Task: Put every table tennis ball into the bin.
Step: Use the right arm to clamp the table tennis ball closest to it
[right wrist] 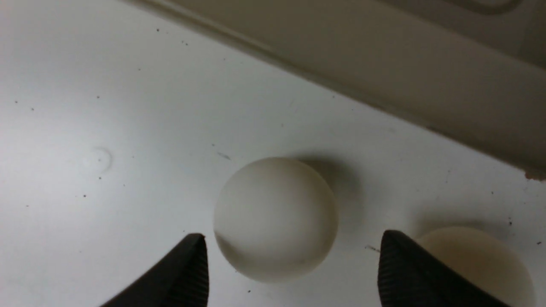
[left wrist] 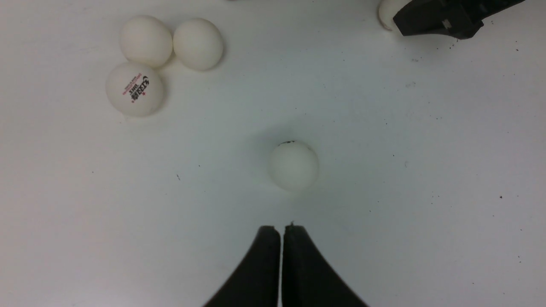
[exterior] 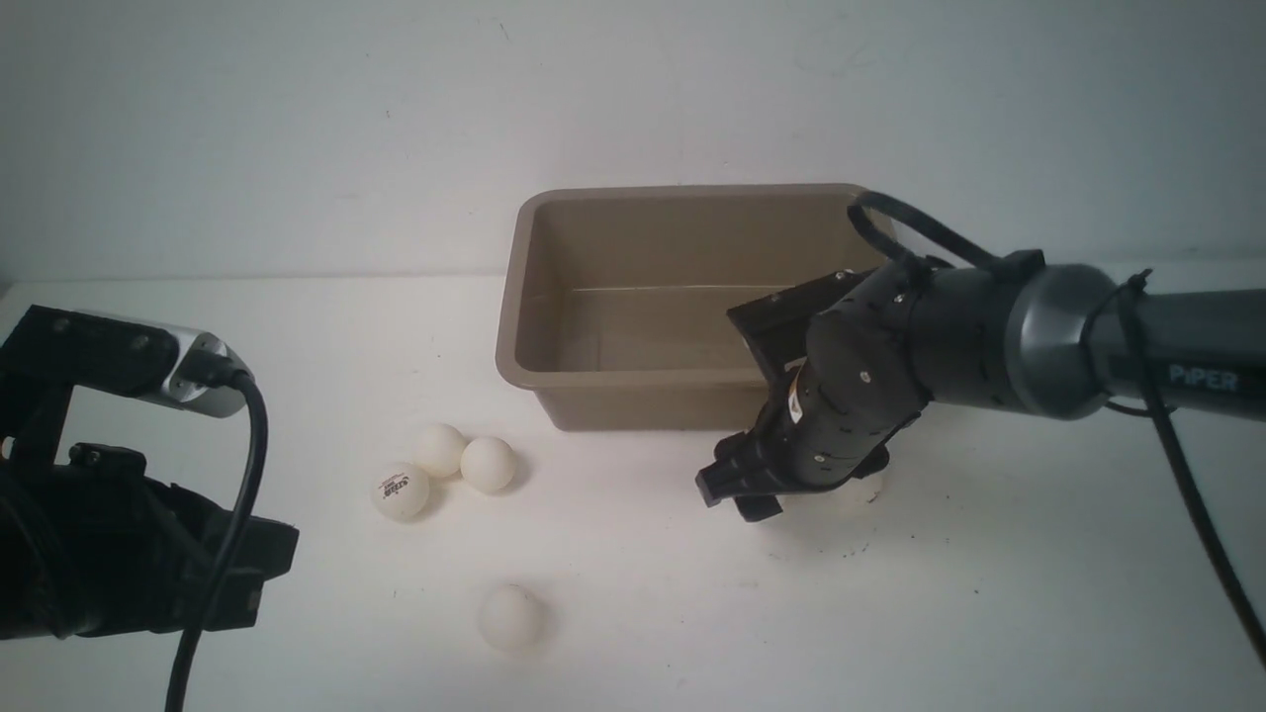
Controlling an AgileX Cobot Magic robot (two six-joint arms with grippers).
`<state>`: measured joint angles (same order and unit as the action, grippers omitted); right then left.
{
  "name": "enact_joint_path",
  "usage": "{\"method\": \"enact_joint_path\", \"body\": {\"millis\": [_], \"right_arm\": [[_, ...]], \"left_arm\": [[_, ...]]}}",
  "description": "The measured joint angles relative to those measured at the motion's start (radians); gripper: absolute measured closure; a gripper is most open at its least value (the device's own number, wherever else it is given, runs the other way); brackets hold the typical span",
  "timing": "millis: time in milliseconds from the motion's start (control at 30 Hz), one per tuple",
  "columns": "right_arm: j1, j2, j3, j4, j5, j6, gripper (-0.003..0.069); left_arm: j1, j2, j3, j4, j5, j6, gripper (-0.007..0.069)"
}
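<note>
The taupe bin point(exterior: 692, 191) stands at the back of the table with nothing in it. Three table tennis balls point(exterior: 440, 450) point(exterior: 488, 464) point(exterior: 401, 490) cluster left of it, and a single one point(exterior: 510, 617) lies nearer me. My right gripper point(right wrist: 292, 251) hangs low by the bin's front wall, open, with a ball point(right wrist: 276, 219) on the table between its fingertips, untouched. Another ball point(right wrist: 482, 256) lies just outside one finger, partly hidden. My left gripper point(left wrist: 281, 228) is shut and holds nothing, a short way from the single ball point(left wrist: 293, 165).
The bin's front wall point(right wrist: 384, 64) runs close behind the ball between my right fingers. My left arm's body point(exterior: 99, 554) fills the lower left corner of the front view. A pale wall rises behind the table.
</note>
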<state>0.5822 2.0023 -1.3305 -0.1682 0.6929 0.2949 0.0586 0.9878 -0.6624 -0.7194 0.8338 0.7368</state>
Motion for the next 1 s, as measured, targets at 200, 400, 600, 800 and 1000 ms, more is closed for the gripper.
{"method": "enact_joint_path", "body": {"millis": [200, 400, 600, 800, 1000], "right_arm": [[0.000, 0.026, 0.000, 0.012, -0.045, -0.003, 0.0177], [0.000, 0.072, -0.039, 0.049, -0.053, -0.043, 0.0177], [0.000, 0.112, -0.125, 0.076, -0.054, -0.057, 0.0177], [0.000, 0.165, -0.202, 0.082, -0.005, -0.053, 0.0251], [0.009, 0.179, -0.224, 0.064, 0.011, -0.053, 0.0306]], "left_arm": [[0.000, 0.000, 0.000, 0.000, 0.000, 0.000, 0.0628], [0.000, 0.000, 0.000, 0.000, 0.000, 0.000, 0.0628], [0.000, 0.000, 0.000, 0.000, 0.000, 0.001, 0.0628], [0.000, 0.000, 0.000, 0.000, 0.000, 0.002, 0.0628], [0.000, 0.000, 0.000, 0.000, 0.000, 0.002, 0.0628]]}}
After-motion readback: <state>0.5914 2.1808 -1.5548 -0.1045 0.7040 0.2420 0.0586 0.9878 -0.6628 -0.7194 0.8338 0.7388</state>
